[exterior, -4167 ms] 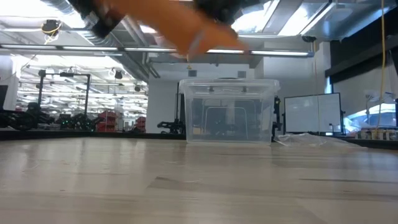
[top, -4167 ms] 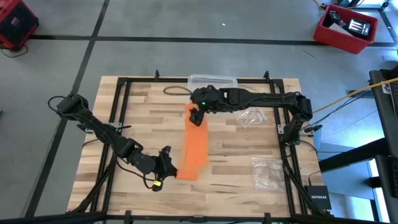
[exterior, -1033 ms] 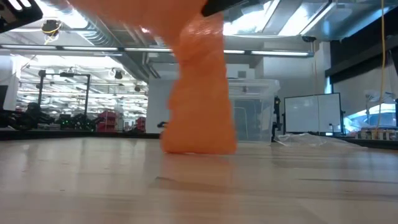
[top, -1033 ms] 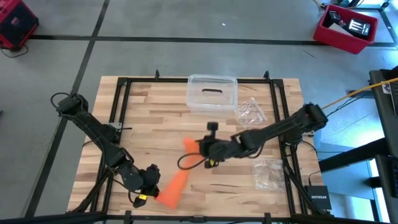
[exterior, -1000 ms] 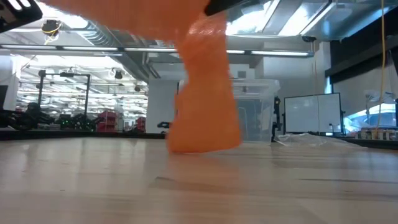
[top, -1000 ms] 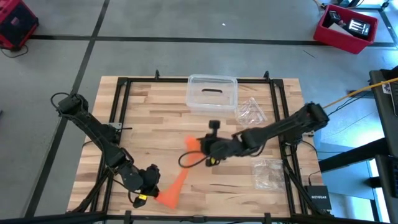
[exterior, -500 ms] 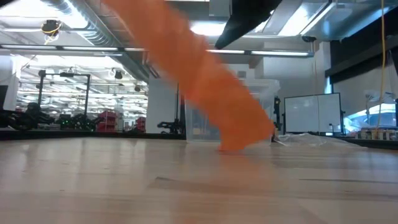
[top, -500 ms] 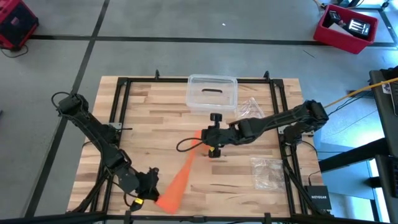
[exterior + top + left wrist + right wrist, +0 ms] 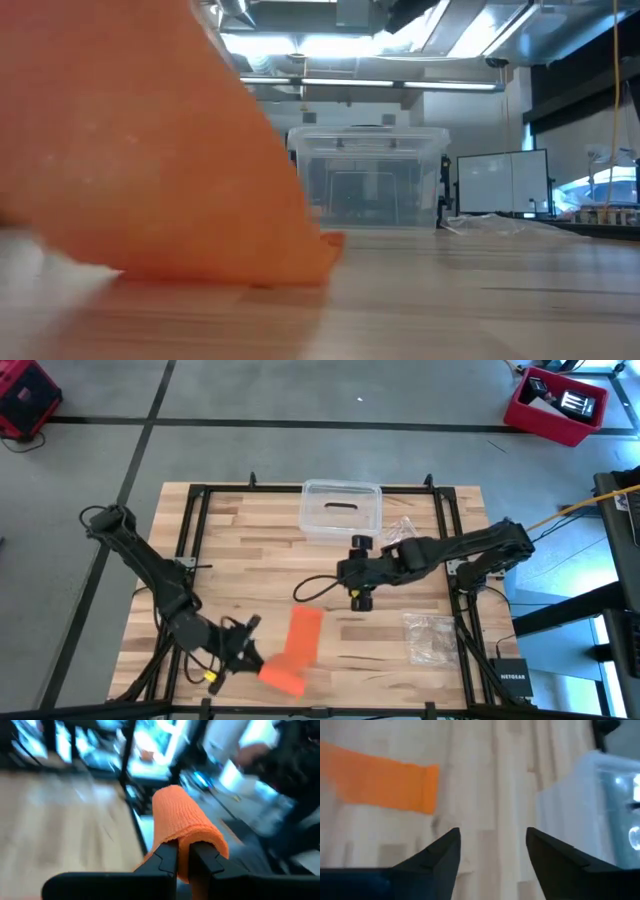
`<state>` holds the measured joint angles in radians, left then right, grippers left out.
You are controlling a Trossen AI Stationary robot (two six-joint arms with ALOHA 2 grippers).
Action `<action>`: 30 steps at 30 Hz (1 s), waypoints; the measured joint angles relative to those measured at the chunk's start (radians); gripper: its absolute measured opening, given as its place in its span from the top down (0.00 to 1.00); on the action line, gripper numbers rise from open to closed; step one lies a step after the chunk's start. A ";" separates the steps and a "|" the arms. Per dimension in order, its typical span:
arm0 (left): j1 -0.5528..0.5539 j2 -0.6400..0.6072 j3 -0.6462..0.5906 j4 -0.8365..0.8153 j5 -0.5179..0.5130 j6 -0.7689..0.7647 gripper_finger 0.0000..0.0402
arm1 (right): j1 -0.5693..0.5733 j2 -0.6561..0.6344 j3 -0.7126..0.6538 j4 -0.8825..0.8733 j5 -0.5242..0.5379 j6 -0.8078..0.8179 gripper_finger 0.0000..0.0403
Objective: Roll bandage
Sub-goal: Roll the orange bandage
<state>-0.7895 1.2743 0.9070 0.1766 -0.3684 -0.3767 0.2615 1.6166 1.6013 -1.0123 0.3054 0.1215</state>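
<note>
The scene is set on a light wooden slatted table framed by black rails, and every place below is given relative to the clear rectangular plastic box that stands at the table's far edge, in the middle. The left arm is stretched from the far left corner of the table toward the near edge, well away from the box, and the right arm is reached in from the table's right side, ending just in front of the box. The bright orange soft fabric bandage is held as a short band partly lifted off the wood well in front of the box and slightly to its left, with its near end turned over into a small fold. That near end is pinched by the left gripper, whose fingers are seen in the left wrist view clenched on the orange cloth, which is draped over their tips. The far end of the band is left lying free on the table. The right gripper is held just in front of the box with its jaws spread apart and nothing between them. Two crinkled clear plastic bags are found to the right of the box, one just beside it and one nearer the front edge.
</note>
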 joint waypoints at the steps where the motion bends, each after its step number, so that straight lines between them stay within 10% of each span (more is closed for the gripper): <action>1: 0.008 -0.013 0.009 0.004 -0.032 0.032 0.96 | 0.009 -0.010 0.004 -0.014 -0.018 0.011 0.42; 8: 0.078 -0.076 0.048 0.002 -0.247 0.202 0.96 | 0.143 -0.105 -0.185 0.348 0.012 0.020 0.41; 30: 0.209 -0.081 0.131 0.088 -0.256 0.475 0.96 | 0.203 -0.090 -0.666 1.362 0.323 0.076 0.41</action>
<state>-0.5808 1.1931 1.0378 0.2648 -0.6247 0.0985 0.4644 1.5264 0.9350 0.3500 0.6283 0.1979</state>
